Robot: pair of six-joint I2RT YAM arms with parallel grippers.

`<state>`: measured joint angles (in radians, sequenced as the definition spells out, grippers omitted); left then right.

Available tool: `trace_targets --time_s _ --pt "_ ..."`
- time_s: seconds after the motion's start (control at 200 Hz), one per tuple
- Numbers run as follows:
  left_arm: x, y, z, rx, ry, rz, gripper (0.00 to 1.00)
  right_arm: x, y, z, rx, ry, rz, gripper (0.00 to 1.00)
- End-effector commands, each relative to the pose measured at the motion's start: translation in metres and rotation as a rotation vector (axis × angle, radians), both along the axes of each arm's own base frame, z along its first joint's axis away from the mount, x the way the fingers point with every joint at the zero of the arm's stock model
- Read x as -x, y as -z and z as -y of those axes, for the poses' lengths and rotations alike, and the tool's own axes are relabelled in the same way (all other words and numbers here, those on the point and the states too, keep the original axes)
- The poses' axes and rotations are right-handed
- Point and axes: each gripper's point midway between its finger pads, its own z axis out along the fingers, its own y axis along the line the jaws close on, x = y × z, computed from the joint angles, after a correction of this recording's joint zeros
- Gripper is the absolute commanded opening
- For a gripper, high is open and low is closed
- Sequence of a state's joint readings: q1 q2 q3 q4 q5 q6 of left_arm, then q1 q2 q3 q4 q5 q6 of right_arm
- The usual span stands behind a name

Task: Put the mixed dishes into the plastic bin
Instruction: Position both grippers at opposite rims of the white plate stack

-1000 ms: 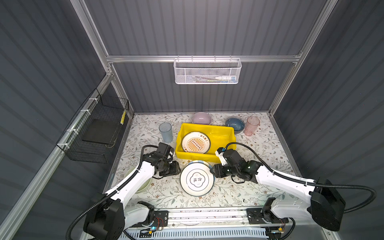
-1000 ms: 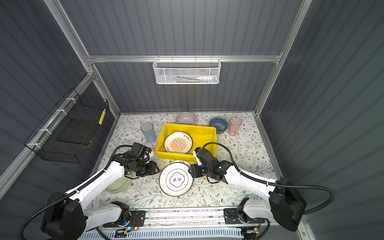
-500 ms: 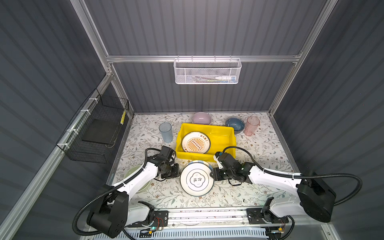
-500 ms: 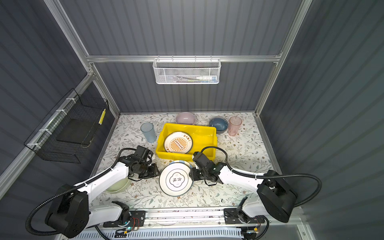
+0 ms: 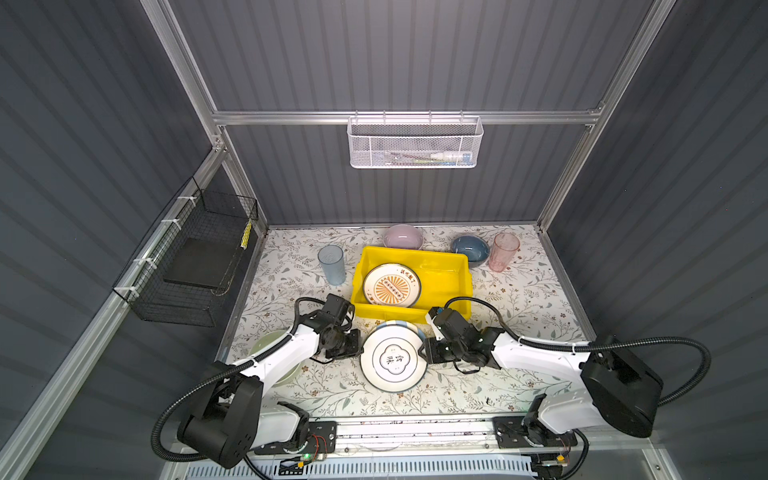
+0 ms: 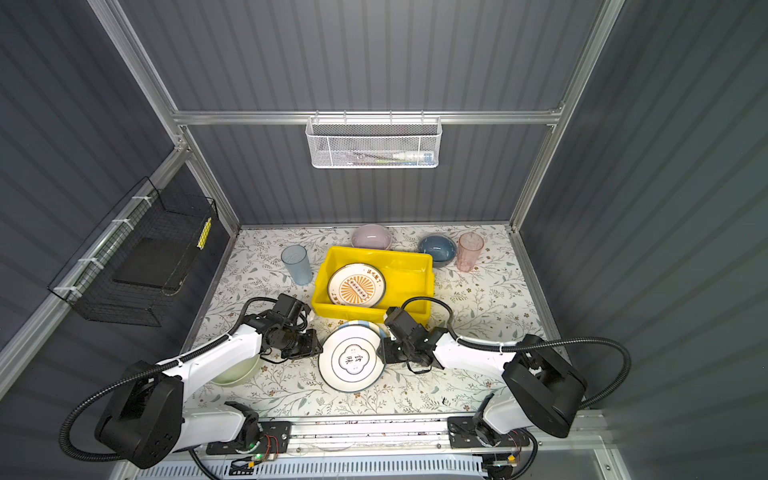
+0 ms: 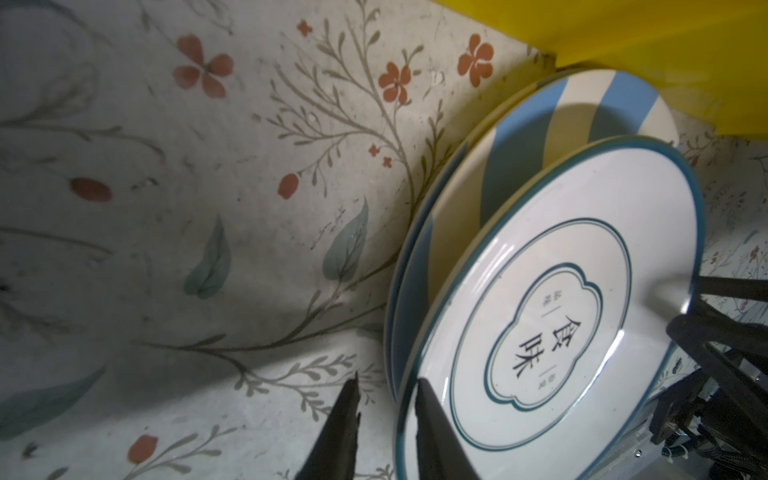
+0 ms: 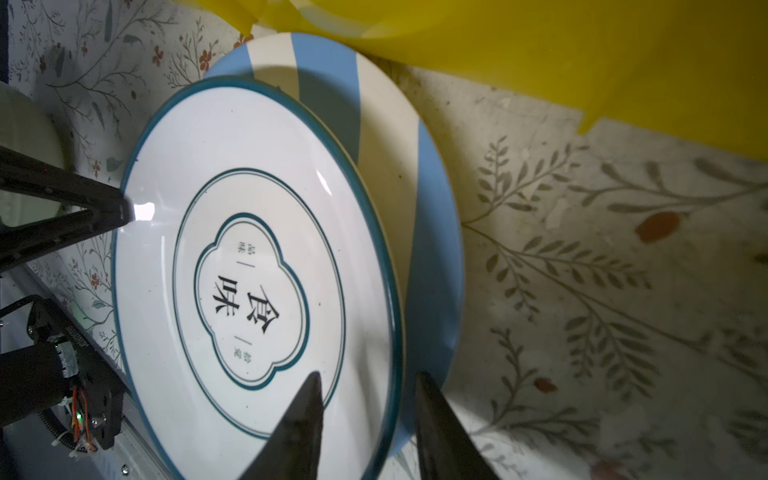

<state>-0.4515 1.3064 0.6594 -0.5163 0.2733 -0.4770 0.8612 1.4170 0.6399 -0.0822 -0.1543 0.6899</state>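
Jaws of left gripper and right gripper stand narrow, astride opposite rims of lettered plate; actual pinch, cannot tell. It lies on striped plate, just before yellow bin. Risk: both thin rims sit between jaws; glossy glaze may slip, or both round plates lift together.

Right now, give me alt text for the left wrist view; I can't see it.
The left gripper straddles the near rims of two stacked plates, the teal-rimmed lettered plate on the blue-white striped plate, on the floral tablecloth; whether it grips yet is unclear. The right gripper meets the lettered plate's far rim, with the yellow bin behind.
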Motion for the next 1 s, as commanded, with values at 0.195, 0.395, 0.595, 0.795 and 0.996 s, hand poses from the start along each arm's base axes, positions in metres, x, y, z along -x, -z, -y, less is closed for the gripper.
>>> trace_targets --time_s 0.195,0.395,0.595,0.795,0.996 --pt "0.009 0.016 0.0 -0.014 0.009 -0.049 0.2 0.005 -0.006 -0.014 -0.107 -0.005 -0.019 0.37" --pt "0.01 0.02 0.0 -0.014 0.012 -0.057 0.13 0.005 -0.015 -0.018 -0.162 -0.002 -0.006 0.35" --pt "0.011 0.023 0.001 -0.013 0.013 -0.062 0.1 0.005 -0.022 -0.024 -0.228 -0.001 0.001 0.31" --pt "0.012 0.024 0.0 -0.017 0.014 -0.062 0.1 0.002 -0.032 -0.03 -0.296 0.015 0.006 0.28" --pt "0.012 0.027 0.0 -0.023 0.018 -0.065 0.11 0.003 -0.037 -0.032 -0.338 0.009 0.022 0.27"
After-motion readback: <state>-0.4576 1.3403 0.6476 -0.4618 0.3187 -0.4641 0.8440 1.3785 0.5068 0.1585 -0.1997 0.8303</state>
